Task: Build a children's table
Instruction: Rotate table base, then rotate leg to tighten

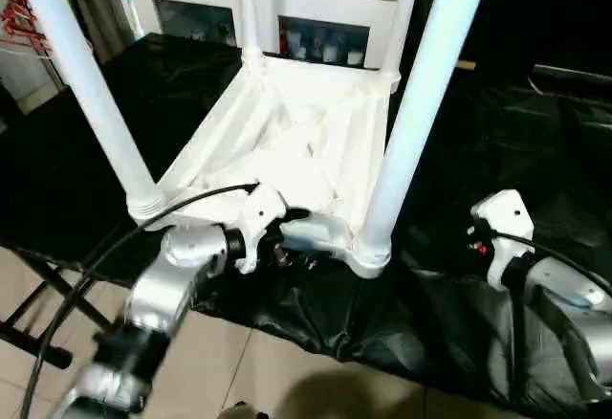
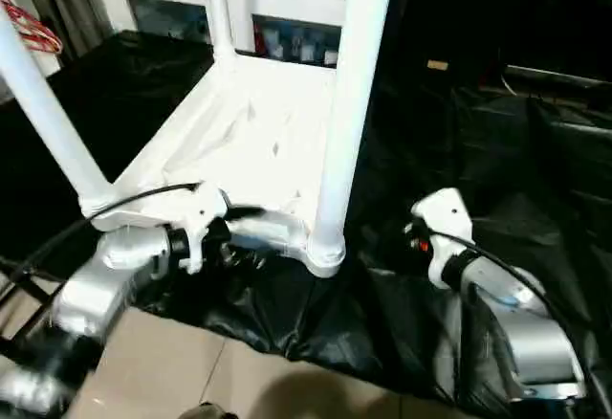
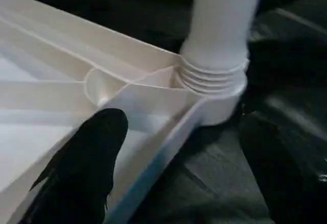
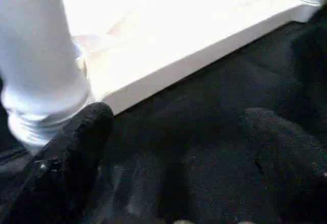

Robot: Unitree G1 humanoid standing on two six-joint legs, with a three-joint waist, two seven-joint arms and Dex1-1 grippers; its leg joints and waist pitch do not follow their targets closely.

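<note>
Children's table [image 1: 306,142] upside down, four legs [image 1: 421,103] fitted; both grippers' jaws open, holding nothing.

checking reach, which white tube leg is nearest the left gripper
The near right white tube leg; the left gripper sits at the white plastic tabletop's near rim beside it.

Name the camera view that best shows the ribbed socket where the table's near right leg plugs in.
Left wrist view: the socket sits close, its stacked ribs and the leg entering it plain. Both eye views show that corner small, ribs indistinct. The right wrist view shows the same joint from the other side, partly behind a black finger.
</note>
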